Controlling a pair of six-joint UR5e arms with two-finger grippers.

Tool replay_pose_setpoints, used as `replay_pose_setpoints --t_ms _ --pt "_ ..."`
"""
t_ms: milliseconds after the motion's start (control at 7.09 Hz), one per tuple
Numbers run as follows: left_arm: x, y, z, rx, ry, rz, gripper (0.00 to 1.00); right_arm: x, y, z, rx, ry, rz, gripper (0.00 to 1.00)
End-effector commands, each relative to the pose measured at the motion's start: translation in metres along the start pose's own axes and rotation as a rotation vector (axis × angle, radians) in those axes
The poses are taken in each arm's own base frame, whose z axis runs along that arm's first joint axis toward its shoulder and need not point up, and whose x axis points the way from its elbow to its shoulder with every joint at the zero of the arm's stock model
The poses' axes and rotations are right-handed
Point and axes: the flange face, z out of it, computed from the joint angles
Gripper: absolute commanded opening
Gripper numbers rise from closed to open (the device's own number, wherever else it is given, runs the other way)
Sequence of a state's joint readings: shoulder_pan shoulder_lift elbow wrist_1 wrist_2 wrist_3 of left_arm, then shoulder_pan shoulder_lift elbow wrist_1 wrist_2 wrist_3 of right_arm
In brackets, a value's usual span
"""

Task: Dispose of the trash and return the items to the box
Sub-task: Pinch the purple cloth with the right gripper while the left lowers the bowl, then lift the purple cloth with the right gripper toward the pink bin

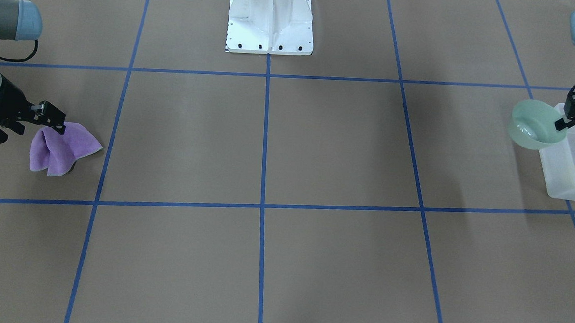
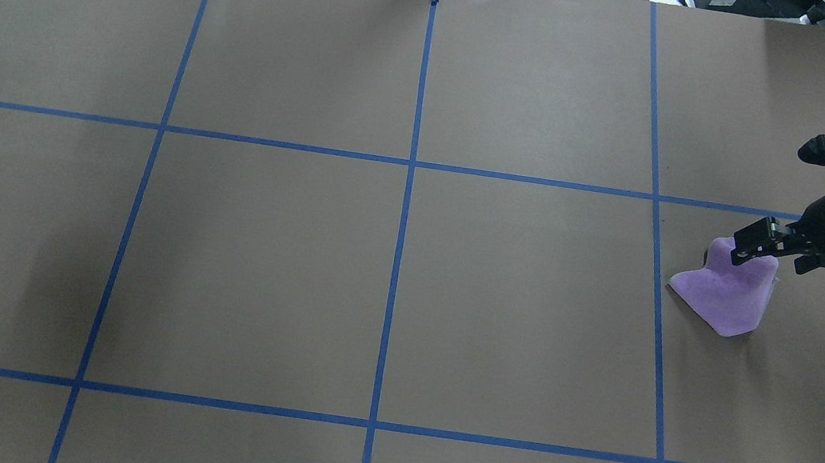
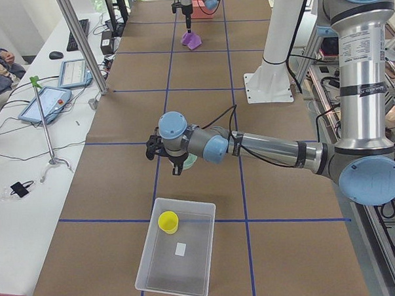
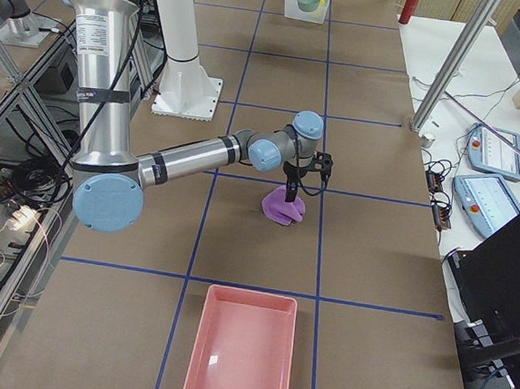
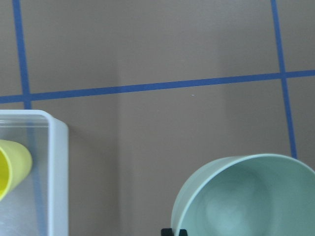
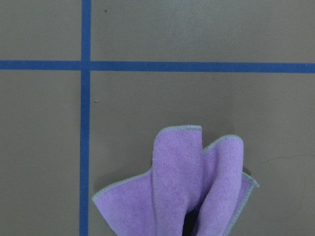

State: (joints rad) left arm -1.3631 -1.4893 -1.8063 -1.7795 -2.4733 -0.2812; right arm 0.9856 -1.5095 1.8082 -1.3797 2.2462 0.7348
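Under the left gripper (image 1: pixel 561 124) hangs the bowl (image 1: pixel 533 126), pinched at its rim; the right gripper (image 1: pixel 59 127) is open above a purple cloth (image 1: pixel 67 147).

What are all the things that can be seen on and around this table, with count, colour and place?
bowl: one, pale mint-green, held tilted by its rim beside the box, not in it
cup: one, yellow, inside the box, at a corner
box: one, translucent whitish, table end on the robot's left
cloth: one, purple, lying on the table, robot's right side
tray: one, pink, table end on the robot's right
robot base: one, white, middle of the robot's edge
left arm: jaws shut on the bowl
right arm: jaws open above the cloth
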Motion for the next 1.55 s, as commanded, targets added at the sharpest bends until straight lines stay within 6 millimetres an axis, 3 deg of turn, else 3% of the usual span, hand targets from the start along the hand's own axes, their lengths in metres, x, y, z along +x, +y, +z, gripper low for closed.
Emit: replay_pose_setpoints --t_ms 0,141,282,564,705,846,987,1128,1269,1410 --pt "-0.039 0.001 -0.008 0.019 -0.017 0.014 0.0 0.001 0.001 0.008 -0.01 0.008 0.005 0.62" --pt "-0.07 0.001 -0.007 0.017 -0.03 0.033 0.0 0.004 0.001 0.011 -0.017 0.012 0.011 0.2" --pt "-0.114 0.002 -0.002 0.006 -0.044 0.074 0.0 0.005 0.002 0.011 -0.018 0.009 0.012 0.0" --pt "-0.213 -0.006 0.01 -0.026 -0.051 0.172 0.0 -0.01 0.003 -0.012 0.008 -0.024 0.023 0.0" --pt "-0.262 -0.003 0.013 -0.045 -0.045 0.222 0.0 0.0 -0.001 -0.048 0.031 -0.057 0.061 0.0" --pt "-0.297 0.002 0.009 -0.044 -0.04 0.237 0.0 0.009 -0.001 -0.083 0.062 -0.057 0.092 0.0" --pt "-0.317 0.015 0.01 -0.048 -0.033 0.248 0.0 0.008 0.002 -0.102 0.08 -0.057 0.105 0.0" --pt "-0.327 0.027 0.014 -0.055 -0.028 0.238 0.0 0.011 0.004 -0.108 0.087 -0.058 0.108 0.0" --pt "-0.342 0.038 0.029 -0.067 -0.024 0.235 0.0 0.019 0.004 -0.117 0.104 -0.057 0.098 0.0" --pt "-0.356 0.037 0.037 -0.066 -0.023 0.225 0.0 0.037 0.009 -0.14 0.12 -0.041 0.089 0.0"
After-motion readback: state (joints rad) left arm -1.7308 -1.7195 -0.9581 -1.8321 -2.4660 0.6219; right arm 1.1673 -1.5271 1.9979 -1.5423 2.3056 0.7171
